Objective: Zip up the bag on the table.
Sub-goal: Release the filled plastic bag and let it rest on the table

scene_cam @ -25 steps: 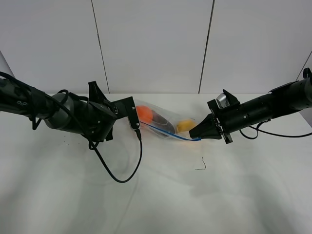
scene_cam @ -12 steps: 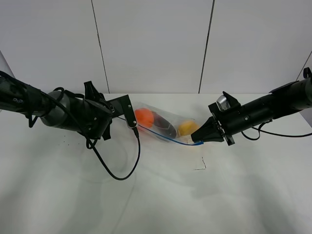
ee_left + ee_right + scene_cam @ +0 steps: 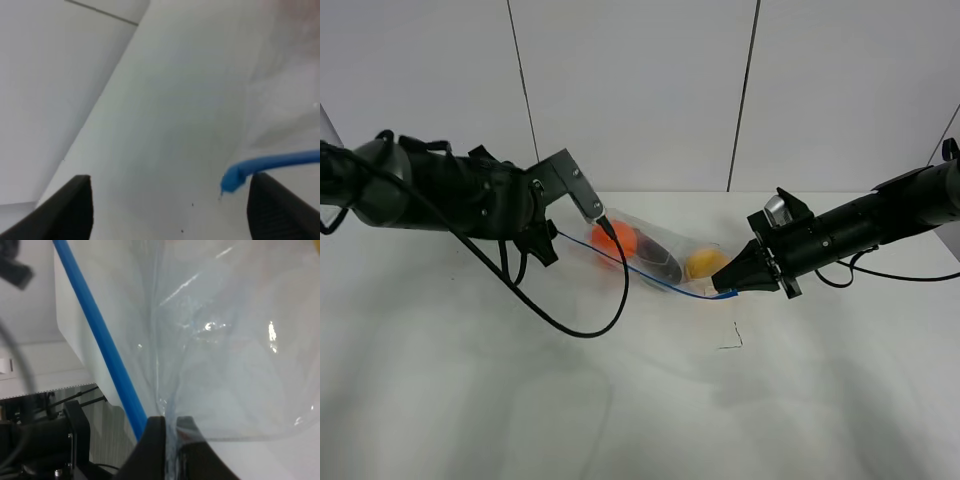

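Observation:
The clear bag [image 3: 658, 250] lies on the white table [image 3: 640, 410], with orange [image 3: 623, 241], dark purple [image 3: 663, 264] and yellow [image 3: 700, 262] fruit inside. Its blue zipper strip [image 3: 650, 277] runs along the near edge. My right gripper [image 3: 723, 284] is shut on the bag's right corner; the right wrist view shows the pinch [image 3: 169, 432] beside the strip [image 3: 97, 345]. My left gripper [image 3: 604, 224] hovers at the bag's left end. In the left wrist view it [image 3: 169, 182] is open, and the strip's free end [image 3: 234, 177] lies close to one finger [image 3: 280, 210].
The left arm's black cable [image 3: 575, 328] hangs in a loop above the table in front of the bag. A small dark mark [image 3: 732, 340] sits on the tabletop below the right gripper. A white panelled wall [image 3: 640, 90] stands behind the table.
My left arm has lifted and swung up and back, its gripper now higher at the bag's left end. The strip's left end now lies by its fingers. The right gripper has barely moved.

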{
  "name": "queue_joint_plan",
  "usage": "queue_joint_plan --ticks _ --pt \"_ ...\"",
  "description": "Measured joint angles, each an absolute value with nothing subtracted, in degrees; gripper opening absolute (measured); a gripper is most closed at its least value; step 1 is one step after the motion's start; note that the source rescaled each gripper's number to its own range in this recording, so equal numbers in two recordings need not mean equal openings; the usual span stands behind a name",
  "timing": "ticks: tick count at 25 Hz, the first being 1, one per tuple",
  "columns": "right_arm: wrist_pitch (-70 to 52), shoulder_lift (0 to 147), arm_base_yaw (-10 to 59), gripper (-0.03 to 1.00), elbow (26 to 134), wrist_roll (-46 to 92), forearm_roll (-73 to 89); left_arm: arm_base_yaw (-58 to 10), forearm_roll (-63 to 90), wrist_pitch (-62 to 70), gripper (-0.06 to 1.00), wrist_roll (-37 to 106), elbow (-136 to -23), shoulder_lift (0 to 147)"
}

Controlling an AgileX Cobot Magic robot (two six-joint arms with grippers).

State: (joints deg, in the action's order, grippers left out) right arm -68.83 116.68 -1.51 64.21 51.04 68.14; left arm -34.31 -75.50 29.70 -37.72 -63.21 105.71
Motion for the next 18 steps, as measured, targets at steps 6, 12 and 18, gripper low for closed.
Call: queue_joint_plan --ticks 6,12,18 --pt "-68.78 116.68 -1.51 0.00 64.21 51.04 68.04 -31.85 -47.03 30.99 0.71 -16.89 -74.90 100.43" --pt "-68.73 116.68 -1.51 0.00 64.21 51.04 67.97 -23.27 -23.83 40.83 0.71 -3.25 -86.84 98.14" --pt "-68.61 116.68 -1.51 0.00 64.21 51.18 67.90 -11.64 -17.82 50.11 0.71 -0.88 -89.46 94.64"
